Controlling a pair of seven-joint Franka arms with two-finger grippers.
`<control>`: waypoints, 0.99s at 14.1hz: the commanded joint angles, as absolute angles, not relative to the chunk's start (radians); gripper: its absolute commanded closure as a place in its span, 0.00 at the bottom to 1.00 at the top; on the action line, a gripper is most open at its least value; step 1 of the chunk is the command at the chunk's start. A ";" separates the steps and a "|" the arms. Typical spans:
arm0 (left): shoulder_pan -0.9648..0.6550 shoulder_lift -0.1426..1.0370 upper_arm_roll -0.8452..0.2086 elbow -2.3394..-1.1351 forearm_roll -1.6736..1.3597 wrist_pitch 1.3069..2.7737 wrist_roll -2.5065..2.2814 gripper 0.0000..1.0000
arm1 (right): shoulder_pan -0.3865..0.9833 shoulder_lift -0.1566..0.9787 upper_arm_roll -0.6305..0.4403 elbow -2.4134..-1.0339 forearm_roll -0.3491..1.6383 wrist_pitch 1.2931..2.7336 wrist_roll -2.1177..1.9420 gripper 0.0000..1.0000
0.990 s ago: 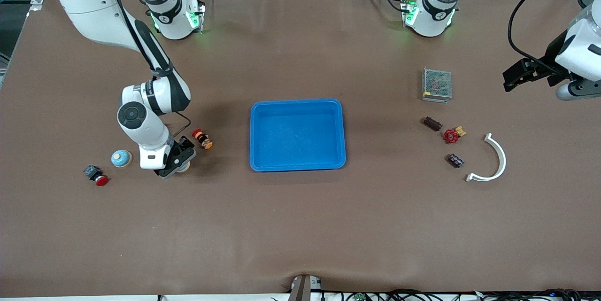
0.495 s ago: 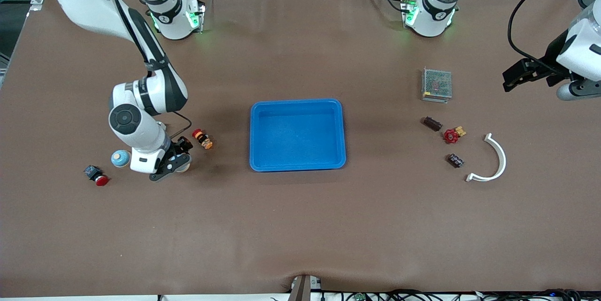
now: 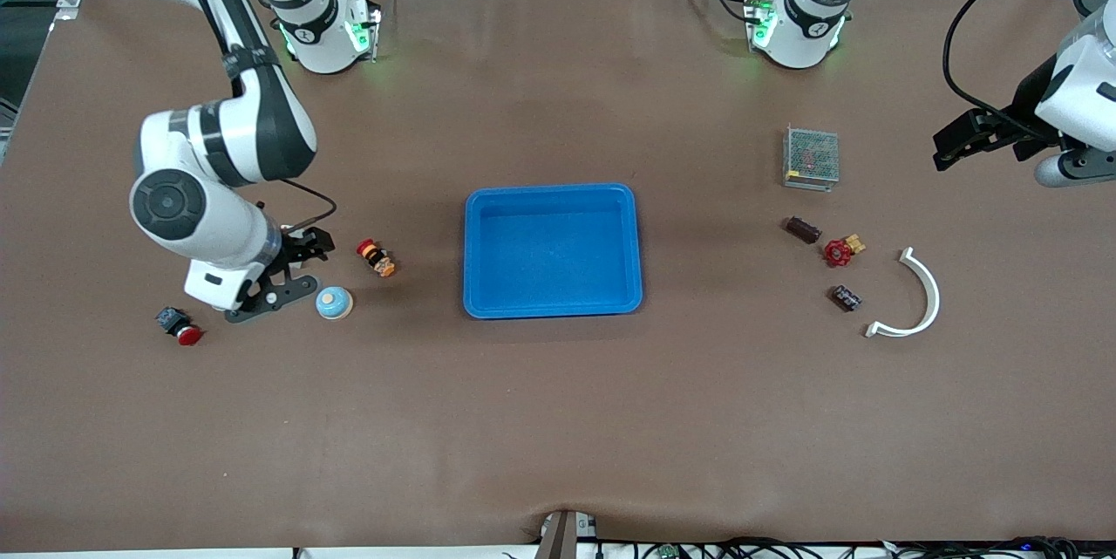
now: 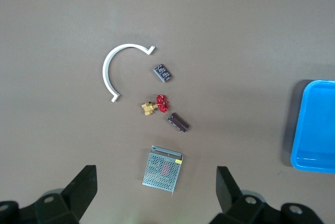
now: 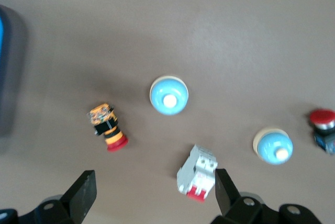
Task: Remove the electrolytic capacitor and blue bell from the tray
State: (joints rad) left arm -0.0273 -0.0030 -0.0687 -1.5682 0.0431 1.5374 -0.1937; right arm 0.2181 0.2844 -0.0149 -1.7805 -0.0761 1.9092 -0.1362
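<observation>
Bell (image 3: 334, 303), light blue dome w/ pale centre button, sits on the table (image 3: 558, 419) toward the right arm's end, between the blue tray (image 3: 553, 310) and the right gripper (image 3: 275, 280). Second bell (image 5: 273, 148), same type, shows in the right wrist view only; the arm covers it in the front view. A white circuit breaker w/ red base (image 5: 197, 172) lies between the two bells in that view.

Capacitor (image 3: 803, 230), dark cylinder on its side, lies toward the left arm's end of the table, just beside a red valve handle w/ brass fitting (image 3: 841, 251). A 2nd dark component (image 3: 845, 298) lies nearer the front camera than the valve. White curved bracket (image 3: 915, 296) sits beside these, toward the table's end. Mesh-covered power supply (image 3: 811, 157) is farther from the front camera than the capacitor.

Right gripper: raised over the table just beside the bell, not touching it, fingers spread, nothing held. Red/yellow emergency-stop switch (image 3: 377, 258) lies near the bell, farther from the front camera. Red pushbutton on black body (image 3: 179, 325) lies toward the table's end.

Left gripper (image 3: 950, 145): waits high over the left arm's end of the table, fingers spread, empty. Tray empty.
</observation>
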 commanded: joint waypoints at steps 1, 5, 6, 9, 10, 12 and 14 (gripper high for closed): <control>-0.028 -0.017 -0.064 -1.577 0.029 1.545 -0.187 0.00 | 0.216 0.181 -0.015 -1.755 -0.055 1.785 -0.039 0.00; -0.026 -0.026 -0.061 -1.578 0.028 1.545 -0.190 0.00 | 0.177 0.082 -0.021 -1.605 -0.055 1.574 -0.031 0.00; -0.026 -0.026 -0.061 -1.578 0.028 1.542 -0.190 0.00 | 0.157 0.054 -0.021 -1.600 -0.054 1.557 -0.032 0.00; -0.026 -0.026 -0.061 -1.580 0.029 1.539 -0.187 0.00 | 0.079 -0.014 -0.021 -1.611 -0.051 1.577 -0.046 0.00; -0.026 -0.026 -0.061 -1.578 0.032 1.539 -0.184 0.00 | 0.062 -0.026 -0.021 -1.611 -0.049 1.583 -0.052 0.00; -0.026 -0.026 -0.061 -1.577 0.035 1.540 -0.179 0.00 | 0.031 -0.054 -0.021 -1.614 -0.048 1.583 -0.092 0.00; -0.026 -0.026 -0.061 -1.577 0.035 1.540 -0.178 0.00 | -0.014 -0.060 -0.028 -1.611 -0.016 1.583 -0.106 0.00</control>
State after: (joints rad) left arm -0.0265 -0.0044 -0.0658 -1.5677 0.0431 1.5379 -0.1939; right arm 0.0320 -0.0348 -0.0352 -1.5985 -0.0541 1.5761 -0.0826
